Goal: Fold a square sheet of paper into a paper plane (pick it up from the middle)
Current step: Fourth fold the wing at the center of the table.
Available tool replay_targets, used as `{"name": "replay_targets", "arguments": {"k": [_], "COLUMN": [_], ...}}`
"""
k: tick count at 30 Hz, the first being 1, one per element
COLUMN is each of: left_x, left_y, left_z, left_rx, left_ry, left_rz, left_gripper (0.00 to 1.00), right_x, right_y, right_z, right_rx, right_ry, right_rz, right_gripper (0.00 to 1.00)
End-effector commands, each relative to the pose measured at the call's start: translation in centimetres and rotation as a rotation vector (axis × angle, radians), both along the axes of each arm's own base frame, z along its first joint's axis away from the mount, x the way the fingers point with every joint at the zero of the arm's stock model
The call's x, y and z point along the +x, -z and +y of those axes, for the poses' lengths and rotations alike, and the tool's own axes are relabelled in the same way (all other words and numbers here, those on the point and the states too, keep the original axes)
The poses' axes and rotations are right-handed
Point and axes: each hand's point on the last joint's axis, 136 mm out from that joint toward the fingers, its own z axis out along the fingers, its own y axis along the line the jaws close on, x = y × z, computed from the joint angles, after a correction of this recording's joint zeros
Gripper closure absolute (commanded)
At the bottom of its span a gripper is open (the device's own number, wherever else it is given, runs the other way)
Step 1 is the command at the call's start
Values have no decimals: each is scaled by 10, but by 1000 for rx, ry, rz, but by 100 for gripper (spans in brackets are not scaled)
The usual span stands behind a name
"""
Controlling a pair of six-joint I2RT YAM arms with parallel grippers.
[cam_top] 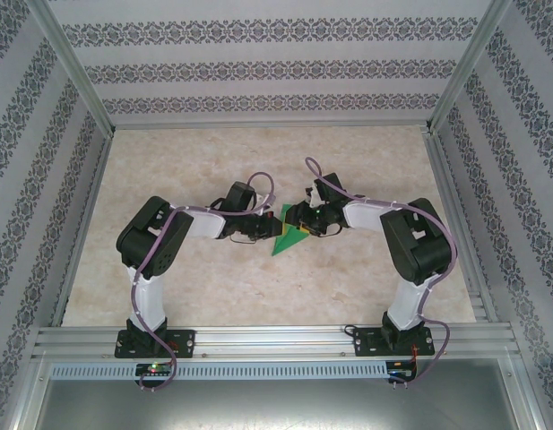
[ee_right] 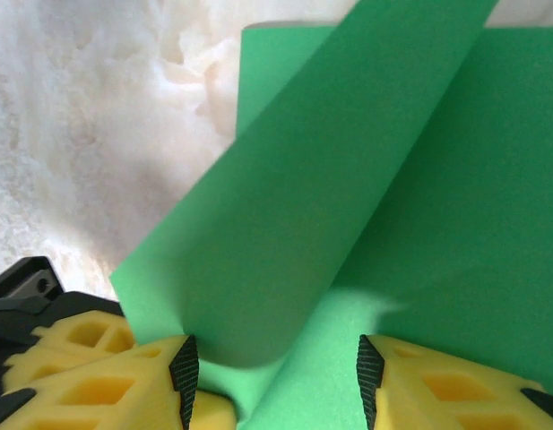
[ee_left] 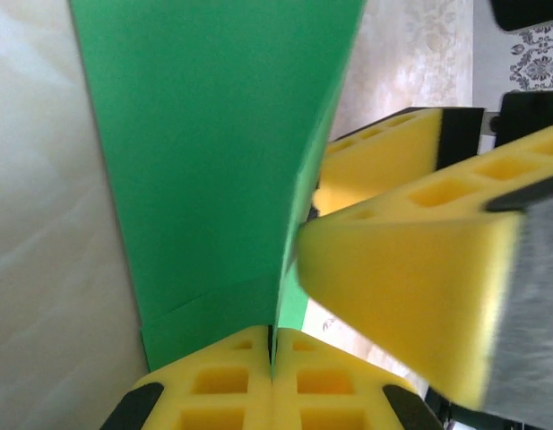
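Observation:
The bright-green sheet of paper (cam_top: 288, 240) lies mid-table and looks like a pointed wedge from above, its tip toward the near left. My left gripper (cam_top: 263, 231) comes in from the left. In the left wrist view it (ee_left: 272, 345) is shut on a raised fold of the paper (ee_left: 213, 161), the thin edge pinched between its yellow fingers. My right gripper (cam_top: 303, 224) meets it from the right. In the right wrist view it (ee_right: 272, 367) stands open astride the paper (ee_right: 437, 224), with a lifted flap (ee_right: 285, 215) curling up between the pads, which do not pinch it.
The two grippers nearly touch over the paper; the right gripper's yellow fingers (ee_left: 410, 278) loom beside the left gripper. The beige marbled table (cam_top: 168, 161) is bounded by aluminium rails (cam_top: 276, 339) and patterned walls.

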Motion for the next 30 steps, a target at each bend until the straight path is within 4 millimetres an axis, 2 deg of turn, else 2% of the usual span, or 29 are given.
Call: {"name": "replay_targets", "arguments": {"k": [1,15,21,30], "left_x": [-2,-7,-7,-6], "left_y": [2,12,14,14], "left_z": [1,0,0,1], "left_rx": [12,60,64,71], "left_ry": [52,118,123,109], "left_rz": [14,69,80,79], "left_gripper": [96,97,97,90], "right_x": [0,-4,-5,-15], "right_y": [7,16,24,43], "right_z": [-2,-5,-13,-28], "right_rx": [-34,-41,-78,-195], "right_ry": [-14,6,34,62], "right_rz": [20,39,59,125], "right_gripper": [47,48,50,55]}}
